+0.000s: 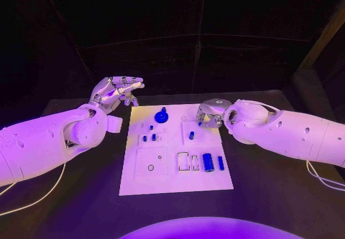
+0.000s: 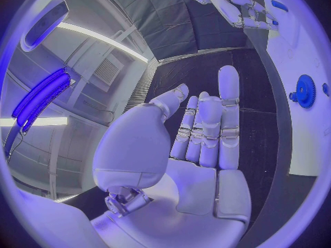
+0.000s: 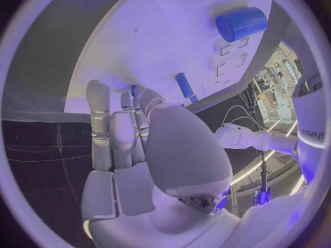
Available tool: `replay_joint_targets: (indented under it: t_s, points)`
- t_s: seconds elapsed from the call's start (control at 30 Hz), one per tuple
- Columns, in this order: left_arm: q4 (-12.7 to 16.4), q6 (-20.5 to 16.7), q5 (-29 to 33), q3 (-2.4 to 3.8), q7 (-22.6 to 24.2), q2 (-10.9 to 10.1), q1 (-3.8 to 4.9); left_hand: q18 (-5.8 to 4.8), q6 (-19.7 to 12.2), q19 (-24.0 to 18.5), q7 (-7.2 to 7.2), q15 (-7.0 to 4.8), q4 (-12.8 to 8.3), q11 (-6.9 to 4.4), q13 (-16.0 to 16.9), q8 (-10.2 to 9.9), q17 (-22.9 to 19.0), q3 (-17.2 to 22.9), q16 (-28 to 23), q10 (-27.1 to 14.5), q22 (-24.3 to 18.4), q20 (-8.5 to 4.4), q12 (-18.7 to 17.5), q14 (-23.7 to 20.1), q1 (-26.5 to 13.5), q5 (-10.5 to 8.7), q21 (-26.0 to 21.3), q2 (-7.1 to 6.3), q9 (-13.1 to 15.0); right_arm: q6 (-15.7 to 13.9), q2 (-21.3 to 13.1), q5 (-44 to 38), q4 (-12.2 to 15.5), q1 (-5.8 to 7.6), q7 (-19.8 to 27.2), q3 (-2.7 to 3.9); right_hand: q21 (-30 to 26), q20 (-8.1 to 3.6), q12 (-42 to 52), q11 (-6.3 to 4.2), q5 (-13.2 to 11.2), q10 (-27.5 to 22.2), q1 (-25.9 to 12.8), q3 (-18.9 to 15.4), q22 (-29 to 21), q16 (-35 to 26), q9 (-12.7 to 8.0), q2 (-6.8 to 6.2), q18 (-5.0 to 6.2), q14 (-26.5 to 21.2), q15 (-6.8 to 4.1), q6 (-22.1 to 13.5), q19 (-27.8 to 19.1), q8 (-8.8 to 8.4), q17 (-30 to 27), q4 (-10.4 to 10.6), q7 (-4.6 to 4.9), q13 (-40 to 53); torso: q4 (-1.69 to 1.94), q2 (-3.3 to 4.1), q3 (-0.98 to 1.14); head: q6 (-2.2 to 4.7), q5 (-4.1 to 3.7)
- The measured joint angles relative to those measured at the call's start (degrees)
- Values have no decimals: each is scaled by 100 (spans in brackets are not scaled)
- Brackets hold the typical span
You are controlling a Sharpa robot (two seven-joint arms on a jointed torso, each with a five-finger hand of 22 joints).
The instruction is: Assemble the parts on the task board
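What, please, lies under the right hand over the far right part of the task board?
White task board surface shows around the right hand, with a small blue peg just nearer. Whatever lies directly beneath the hand is covered.

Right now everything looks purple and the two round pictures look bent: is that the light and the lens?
Yes. Head view: violet light washes the white board and both arms, and the black table swallows detail. Left wrist view: a fisheye circle; the board's edge curves past the blue gear, to the right of the left hand. Right wrist view: same bending; the board bows above the right hand.
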Motion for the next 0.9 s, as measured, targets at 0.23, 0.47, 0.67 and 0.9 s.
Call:
replay_joint_targets:
  t_s: [0.23,0.47,0.67,0.9]
  points:
    - [-6,27,5,0,-16,5,0,0,0,0,0,0,0,0,0,0,-7,0,0,0,-6,0,22,0,0,0,0,0,0,94,37,12,-32,-18,-1,9,216,0,0,-13,0,72,-85,377,211,89,4,-147,-88,0,-1,80,0,0,63,-29,17,-1,0,-1,0,-16,5]
    - [-9,53,7,-1,-35,8,0,0,0,0,0,0,0,0,0,0,-7,0,0,0,-6,0,22,0,0,0,0,0,0,132,57,14,-47,-18,-13,18,353,0,0,-22,0,168,-155,677,355,153,14,-217,-87,1,-1,197,0,0,88,-77,9,-5,-1,-2,1,-31,6]
    - [-15,67,8,-1,-48,11,0,0,0,0,0,0,-16,0,0,0,-26,-16,0,0,-6,0,22,0,0,27,0,0,0,106,63,-3,-47,-25,-45,19,548,-33,37,-53,-134,341,-154,952,566,191,35,-216,-87,1,-1,372,33,10,28,-159,-7,7,-3,-4,1,-39,1]
    - [-19,80,10,-1,-62,13,-1,0,0,0,0,0,-16,0,0,0,-26,-16,0,0,-10,0,22,0,1,27,0,0,0,-39,46,-68,4,-55,-113,4,683,-53,53,-66,-189,472,-172,1285,716,168,44,-181,-93,1,-1,470,54,30,-75,-321,-22,29,-4,-5,1,-49,-9]
